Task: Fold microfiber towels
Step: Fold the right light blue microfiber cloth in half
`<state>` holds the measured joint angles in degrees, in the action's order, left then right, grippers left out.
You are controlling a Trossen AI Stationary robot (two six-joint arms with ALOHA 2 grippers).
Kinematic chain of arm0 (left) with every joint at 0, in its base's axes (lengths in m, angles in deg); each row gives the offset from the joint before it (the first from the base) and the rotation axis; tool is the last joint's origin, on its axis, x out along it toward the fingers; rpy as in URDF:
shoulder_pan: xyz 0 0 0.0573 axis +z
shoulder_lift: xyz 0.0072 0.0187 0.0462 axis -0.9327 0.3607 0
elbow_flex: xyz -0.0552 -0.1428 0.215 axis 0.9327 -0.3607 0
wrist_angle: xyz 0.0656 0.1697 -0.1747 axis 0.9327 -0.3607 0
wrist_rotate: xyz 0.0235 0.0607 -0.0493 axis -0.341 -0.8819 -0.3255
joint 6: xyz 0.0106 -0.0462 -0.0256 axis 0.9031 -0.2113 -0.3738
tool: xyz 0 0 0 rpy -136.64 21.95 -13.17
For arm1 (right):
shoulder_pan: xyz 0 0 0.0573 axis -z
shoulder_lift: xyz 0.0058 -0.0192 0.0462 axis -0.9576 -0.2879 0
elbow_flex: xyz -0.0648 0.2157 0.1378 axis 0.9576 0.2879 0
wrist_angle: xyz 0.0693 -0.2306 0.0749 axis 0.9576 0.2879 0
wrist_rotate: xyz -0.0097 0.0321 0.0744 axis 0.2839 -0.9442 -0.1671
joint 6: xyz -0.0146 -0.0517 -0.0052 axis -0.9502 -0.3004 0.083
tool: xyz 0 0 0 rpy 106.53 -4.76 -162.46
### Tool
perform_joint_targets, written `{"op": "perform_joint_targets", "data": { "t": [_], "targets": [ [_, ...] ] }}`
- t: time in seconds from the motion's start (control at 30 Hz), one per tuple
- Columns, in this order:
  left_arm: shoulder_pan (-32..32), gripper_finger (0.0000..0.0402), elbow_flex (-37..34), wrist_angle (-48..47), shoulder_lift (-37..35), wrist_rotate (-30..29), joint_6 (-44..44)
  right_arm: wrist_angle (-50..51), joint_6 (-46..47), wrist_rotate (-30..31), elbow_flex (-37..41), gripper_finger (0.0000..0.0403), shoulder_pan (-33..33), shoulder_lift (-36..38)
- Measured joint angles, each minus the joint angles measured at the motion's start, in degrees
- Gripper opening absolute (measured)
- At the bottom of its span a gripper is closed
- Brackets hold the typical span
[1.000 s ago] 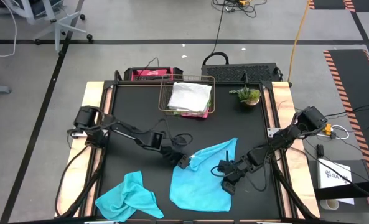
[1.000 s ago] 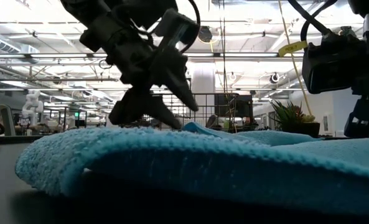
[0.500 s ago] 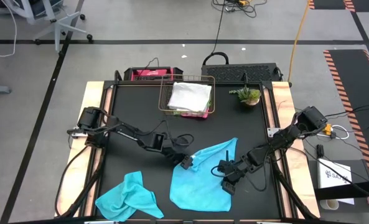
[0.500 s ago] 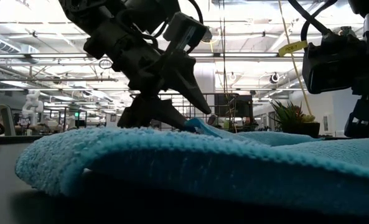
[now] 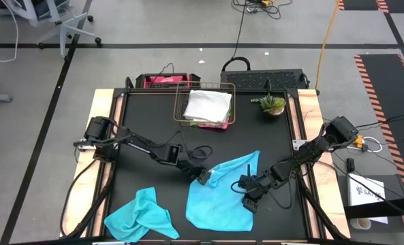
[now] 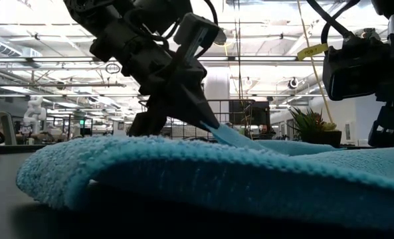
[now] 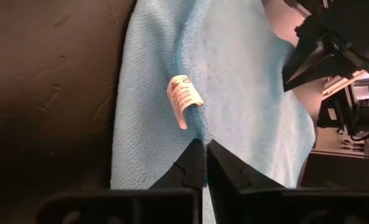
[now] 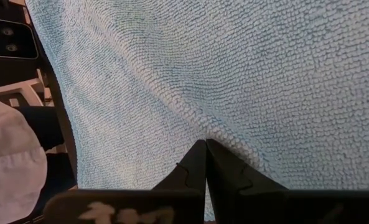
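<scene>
At the lower left of the high view, a crumpled turquoise towel (image 5: 140, 214) is lying on the black counter (image 5: 147, 116), apart from both arms. Right of it, near the middle of the frame, the left pincer (image 5: 204, 177) is pressing its two fingers together on the left edge of a second turquoise towel (image 5: 219, 197), which is spreading from the centre toward the lower middle of the frame. In the left wrist view this pincer (image 7: 205, 149) is closing tightly on a ridge of the cloth, just beside a small white label (image 7: 183, 99) that is sticking up from the fabric. In the low view the same pincer (image 6: 206, 126) is lifting a thin flap of the blue cloth (image 6: 250, 179) a little above the rest of it.

Further right in the high view, the right pincer (image 5: 244, 187) is sitting on the right side of the same towel. In the right wrist view its fingers (image 8: 196, 163) are meeting with no gap and are pinching a small fold of the towel surface.

At the upper middle of the high view, a copper wire basket (image 5: 182, 119) is holding a folded light grey towel (image 5: 207, 104) on top, with a pink towel (image 5: 215, 124) and a bit of lime green showing under it. Right of the basket, a small green plant (image 5: 270, 104) is standing on the counter.
</scene>
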<state>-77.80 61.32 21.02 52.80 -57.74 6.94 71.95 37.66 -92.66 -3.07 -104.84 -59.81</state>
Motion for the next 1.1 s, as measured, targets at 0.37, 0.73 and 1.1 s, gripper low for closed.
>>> {"op": "perform_joint_targets", "data": {
  "t": [0.37,0.73,1.1],
  "targets": [
    [4.62,0.0006,-0.03,-6.69,-6.48,-1.39,5.65,-0.33,0.04,-0.04,-0.03,0.0,-0.02,0.02],
    [10.78,0.002,-0.07,-26.08,-12.01,-12.68,19.85,-0.18,0.24,-0.07,-0.04,0.0,-0.02,0.04],
    [12.74,0.0021,-0.02,-25.65,-11.44,-14.2,37.08,-0.19,0.9,-0.08,-0.04,0.0,-0.02,0.04]
  ]
}}
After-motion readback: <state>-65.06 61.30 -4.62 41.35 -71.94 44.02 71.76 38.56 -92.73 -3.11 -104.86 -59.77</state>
